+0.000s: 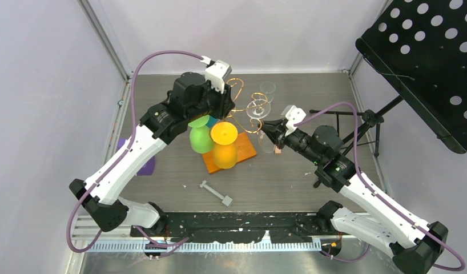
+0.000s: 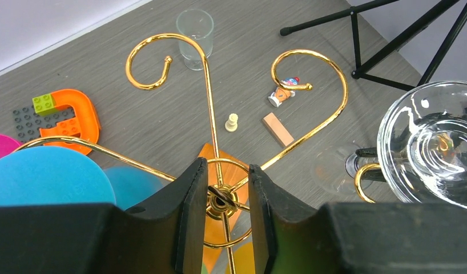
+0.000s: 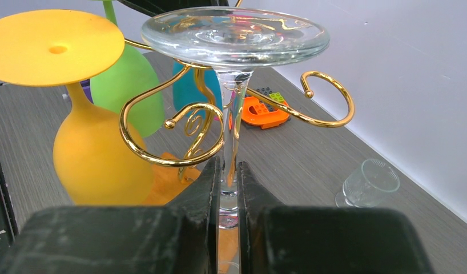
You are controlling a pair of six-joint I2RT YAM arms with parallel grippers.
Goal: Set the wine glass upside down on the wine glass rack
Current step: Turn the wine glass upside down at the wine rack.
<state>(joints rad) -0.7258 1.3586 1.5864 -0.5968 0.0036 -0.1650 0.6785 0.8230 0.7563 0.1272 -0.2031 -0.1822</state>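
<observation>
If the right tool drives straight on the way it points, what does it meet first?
Probably the thin gold wire glass rack, whose curl sits just past the clear wine glass stem that the right tool clamps; depth is unclear.

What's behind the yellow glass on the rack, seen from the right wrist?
A green glass hangs bowl-down behind the yellow glass, with a blue one past it. The yellow bowl covers the green one's left side; the blue one shows only partly.

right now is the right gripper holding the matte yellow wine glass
No, the right gripper pinches the stem of the clear glass wine glass instead.
</observation>
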